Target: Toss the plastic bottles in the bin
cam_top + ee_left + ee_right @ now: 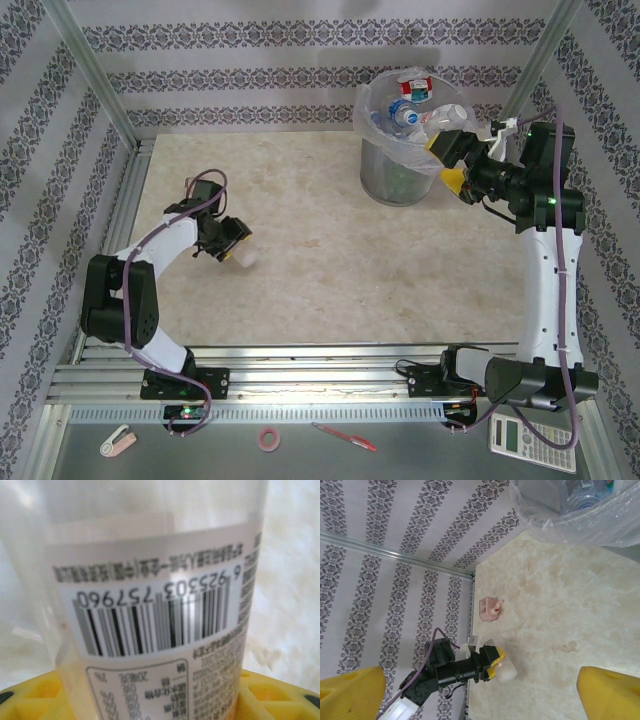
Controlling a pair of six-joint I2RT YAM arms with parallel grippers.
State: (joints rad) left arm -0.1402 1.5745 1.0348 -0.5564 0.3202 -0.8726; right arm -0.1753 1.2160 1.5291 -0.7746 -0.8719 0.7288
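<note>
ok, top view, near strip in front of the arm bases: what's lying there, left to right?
white-pink gadget → tape ring → red pen → calculator

Top camera looks down from above the near edge over the whole table (330, 300). Left wrist camera sits very close against a bottle (160, 605). Right wrist camera, high beside the bin (580, 522), faces down across the table toward the left arm (455, 670); the top view shares bin, bottle and that arm
</note>
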